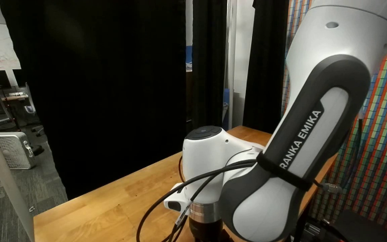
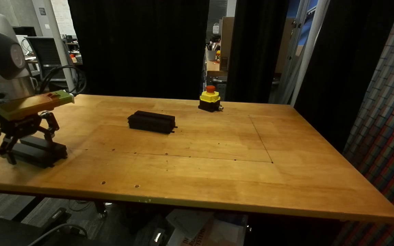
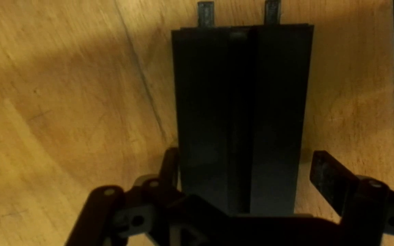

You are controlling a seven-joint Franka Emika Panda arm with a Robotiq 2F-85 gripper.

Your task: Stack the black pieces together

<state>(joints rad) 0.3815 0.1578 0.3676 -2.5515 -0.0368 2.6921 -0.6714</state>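
One grooved black slab [image 3: 241,112] lies lengthwise between the spread fingers [image 3: 330,177] of your Robotiq gripper [image 3: 246,167], its long axis square to the line along which you would close. Your jaws stand apart with nothing clamped: the wrist view shows one fingertip just beside the slab's left flank, contact unclear, and the opposite one clear of its right flank, wooden table [image 3: 347,102] showing in the gap. Two short pegs [image 3: 206,14] jut from the slab's far end; its near end is lost against your gripper, so you cannot tell where its middle falls. In an exterior view, a second black block [image 2: 150,122], seemingly taller, sits well apart from the slab, beyond the pegged end and offset to its left-flank side, its long axis roughly parallel. Farther from the slab stands a yellow-and-red emergency-stop button [image 2: 210,98], no part of your stack. You appear ready to grasp, the stacking not yet done. Closing now would likely land the left-flank finger first and nudge the slab sideways until the opposite finger meets it; centering across its width looks the safer start. Carrying it pegged end first, with little wrist turn, should then bring it toward the block.
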